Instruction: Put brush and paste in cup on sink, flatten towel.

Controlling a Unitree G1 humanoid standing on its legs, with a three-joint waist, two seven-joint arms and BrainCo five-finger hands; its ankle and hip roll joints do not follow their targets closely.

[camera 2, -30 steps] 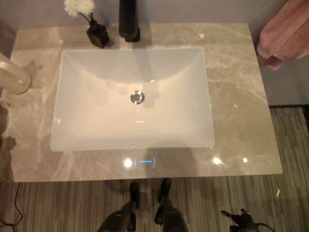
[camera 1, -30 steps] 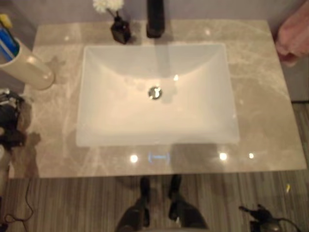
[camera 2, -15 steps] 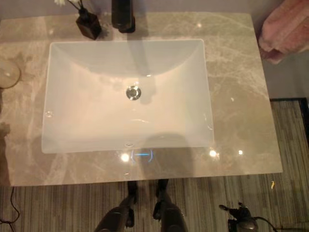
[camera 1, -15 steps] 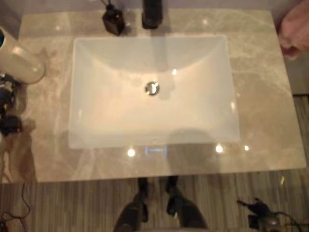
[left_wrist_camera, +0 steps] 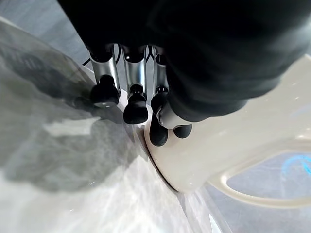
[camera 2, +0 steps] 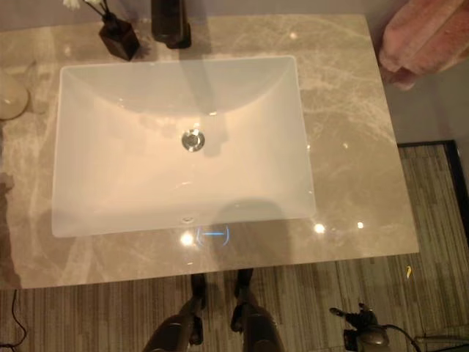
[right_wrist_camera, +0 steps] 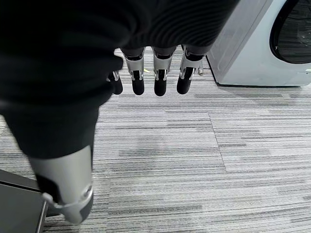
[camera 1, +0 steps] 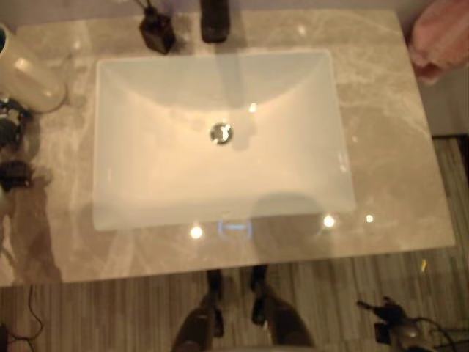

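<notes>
Cream plastic forms the cup [camera 1: 29,81], which stands at the left edge of the marble countertop [camera 1: 396,154], near its far-left corner. In the left wrist view something blue shows faintly through the loop of the cup's handle. The left hand [left_wrist_camera: 146,104] is beside the cup, with its fingers [left_wrist_camera: 136,109] curled; the dark tips are at the cup wall, and the hand has hold of the cup.

The white rectangular sink [camera 1: 117,198] occupies the centre of the countertop, its drain [camera 1: 220,133] at mid-basin. Along the far edge stand a small dark bottle [camera 2: 119,38] and, just beside it, a black faucet [camera 2: 168,22].

The pink towel [camera 2: 425,37] hangs bunched at the far-right corner, past the countertop's edge.

The right hand [right_wrist_camera: 146,73] hangs over striped floor [right_wrist_camera: 204,165], fingers straight and empty, near a grey washing machine [right_wrist_camera: 262,43].
</notes>
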